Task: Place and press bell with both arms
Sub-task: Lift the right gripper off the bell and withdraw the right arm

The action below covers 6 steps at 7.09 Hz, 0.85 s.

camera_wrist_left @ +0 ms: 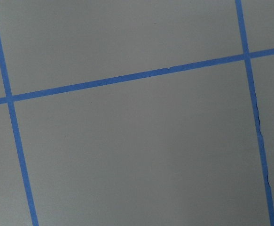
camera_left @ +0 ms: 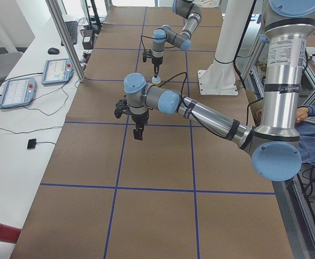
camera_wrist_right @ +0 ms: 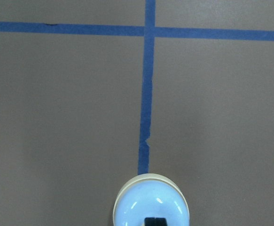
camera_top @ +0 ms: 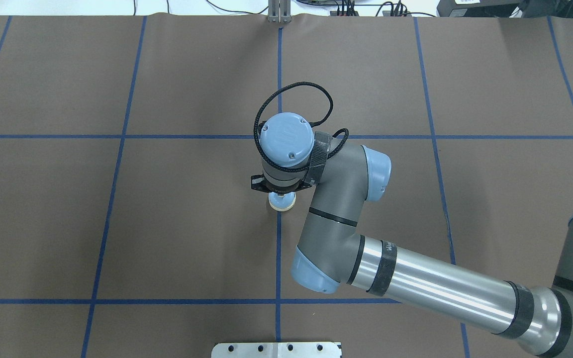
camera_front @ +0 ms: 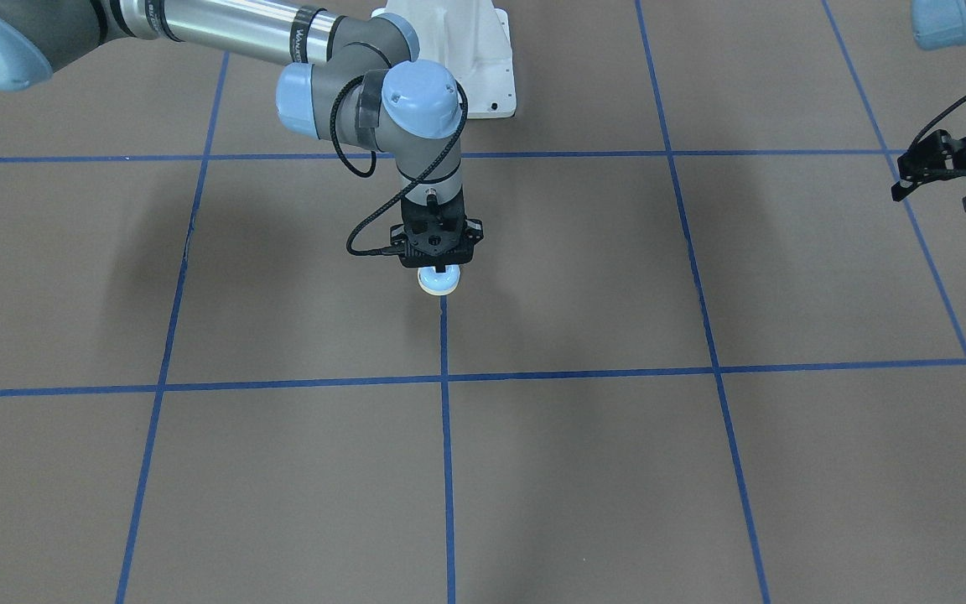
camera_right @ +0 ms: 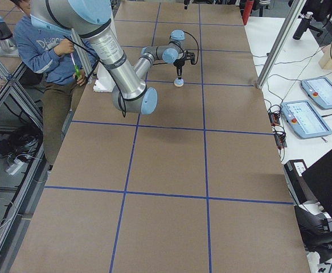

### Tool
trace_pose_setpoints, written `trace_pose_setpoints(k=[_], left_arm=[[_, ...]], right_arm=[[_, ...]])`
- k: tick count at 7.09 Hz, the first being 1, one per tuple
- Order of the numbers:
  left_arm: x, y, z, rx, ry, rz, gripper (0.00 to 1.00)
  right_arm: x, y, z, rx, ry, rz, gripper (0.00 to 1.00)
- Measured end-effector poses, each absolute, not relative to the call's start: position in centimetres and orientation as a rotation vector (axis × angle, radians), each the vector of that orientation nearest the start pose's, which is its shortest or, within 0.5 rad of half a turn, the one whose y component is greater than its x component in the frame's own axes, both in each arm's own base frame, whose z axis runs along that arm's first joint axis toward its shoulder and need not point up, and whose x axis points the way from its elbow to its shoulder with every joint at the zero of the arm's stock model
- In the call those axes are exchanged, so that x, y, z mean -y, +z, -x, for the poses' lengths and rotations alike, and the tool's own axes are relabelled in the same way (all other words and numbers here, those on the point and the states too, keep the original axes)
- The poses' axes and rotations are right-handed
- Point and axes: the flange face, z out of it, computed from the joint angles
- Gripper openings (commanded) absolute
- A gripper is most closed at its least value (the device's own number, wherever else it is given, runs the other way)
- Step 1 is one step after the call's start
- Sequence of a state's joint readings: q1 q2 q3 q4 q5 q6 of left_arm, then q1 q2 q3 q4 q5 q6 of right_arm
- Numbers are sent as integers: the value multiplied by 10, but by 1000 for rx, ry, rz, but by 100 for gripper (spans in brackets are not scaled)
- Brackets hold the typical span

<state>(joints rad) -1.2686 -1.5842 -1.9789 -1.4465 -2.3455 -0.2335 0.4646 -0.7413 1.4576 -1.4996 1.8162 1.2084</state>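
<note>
The brown tabletop (camera_front: 617,486) is crossed by blue tape lines (camera_front: 575,375) that cut it into large squares. The right arm (camera_top: 416,283) reaches in from the right side and bends at the elbow, so that its wrist stands upright over the middle of the tabletop. The left arm (camera_left: 211,116) stretches out low over the left part, its wrist also turned down. A white pedestal (camera_front: 483,59) is bolted at the robot's side of the tabletop, behind the right wrist.

The right pincer (camera_front: 439,260) points straight down, directly over the bell (camera_top: 282,202). The right wrist view shows one black tip at the crown of the dome, but the wrist hides the fingers in the wider views. It is shut, with its closed tip on top of the bell. The left pincer (camera_left: 138,135) hangs above bare tabletop, well apart from the bell on the left. I cannot tell whether it is released or clenched.

The bell stands upright at mid tabletop, on the centre tape line, and its cream base is flat on the surface.
</note>
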Motion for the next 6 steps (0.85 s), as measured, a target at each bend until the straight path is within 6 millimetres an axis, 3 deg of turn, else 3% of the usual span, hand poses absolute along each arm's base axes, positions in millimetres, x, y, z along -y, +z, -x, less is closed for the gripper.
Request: trace_pose_setpoints(k=[1,3,4,5,6], left_arm=[[476,465,-82,-817,180,-71,99],[476,464,-82,-818,180,-71,99],[476,464,-82,-819,180,-70,99],[476,464,-82,-819,180,-70,99],[476,464,-82,-818,179,-69,99]], right_arm=[[432,184,614,827,-7,-84,0],[439,165,580,858,-2,-55,0],[441,165,557,863,10,-58,0],[441,174,519,867,27,-69,0],[440,192,475,868,44,-83,47]])
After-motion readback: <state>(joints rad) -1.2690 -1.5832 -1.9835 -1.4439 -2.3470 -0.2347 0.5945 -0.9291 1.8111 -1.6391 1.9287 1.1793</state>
